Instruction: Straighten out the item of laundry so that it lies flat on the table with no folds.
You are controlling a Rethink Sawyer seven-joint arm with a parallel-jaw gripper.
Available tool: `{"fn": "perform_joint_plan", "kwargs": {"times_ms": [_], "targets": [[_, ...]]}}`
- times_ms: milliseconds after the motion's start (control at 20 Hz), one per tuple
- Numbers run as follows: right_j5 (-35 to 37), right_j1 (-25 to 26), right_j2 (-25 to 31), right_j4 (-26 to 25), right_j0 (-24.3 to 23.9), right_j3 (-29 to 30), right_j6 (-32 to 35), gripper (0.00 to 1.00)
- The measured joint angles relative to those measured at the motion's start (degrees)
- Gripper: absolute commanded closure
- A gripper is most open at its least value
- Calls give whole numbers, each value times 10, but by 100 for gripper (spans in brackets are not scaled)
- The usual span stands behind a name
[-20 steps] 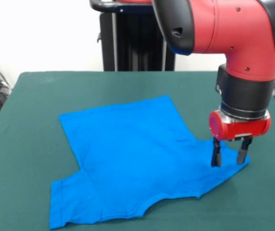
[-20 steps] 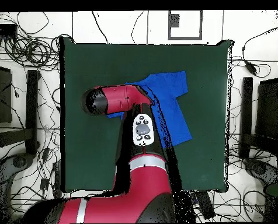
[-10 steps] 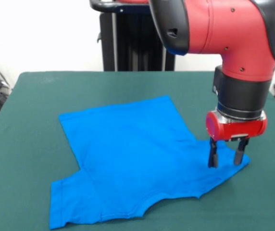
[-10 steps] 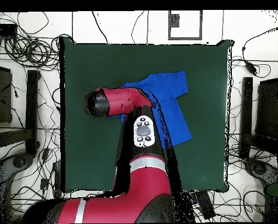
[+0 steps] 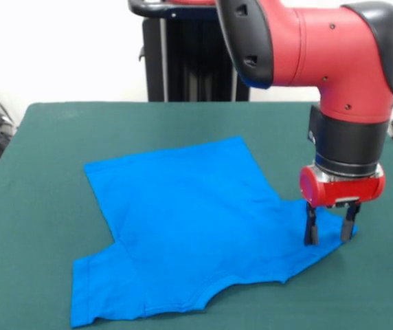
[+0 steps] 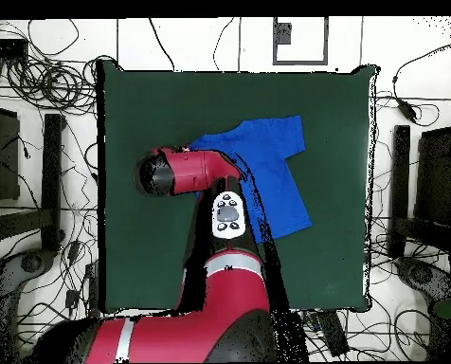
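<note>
While most of the bright blue T-shirt (image 5: 189, 227) already lies spread on the dark green table (image 5: 38, 179), the job looks nearly but not fully done. Front view: shirt fills the centre and lower part of the frame, hem toward upper left, neckline notch at the bottom edge, one sleeve at lower left, the other at right. Body reads smooth, w/ only faint ripples; no big folds show.

Red-and-black Sawyer arm (image 5: 320, 48) comes down at right of frame. Its gripper (image 5: 330, 230) stands upright over the right sleeve, two dark fingers (image 5: 311, 230) spread apart, not clamped on anything. Tips sit at or just above the cloth near the sleeve's outer edge; can't tell if they touch.

Overhead view: T-shirt (image 6: 272, 166) lies right of centre on the table (image 6: 135, 256); arm covers its left sleeve, so that part is hidden.

Judgement: spreading is largely complete. What's left, prob., is the right sleeve under the gripper, plus a slight pucker near the neckline at bottom. Lower-left sleeve seems flat.
</note>
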Motion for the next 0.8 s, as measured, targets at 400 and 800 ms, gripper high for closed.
{"fn": "perform_joint_plan", "kwargs": {"times_ms": [400,800], "targets": [[-38,13,-6,17,9,19,0,0],[-68,18,-11,32,11,31,0,0]]}}
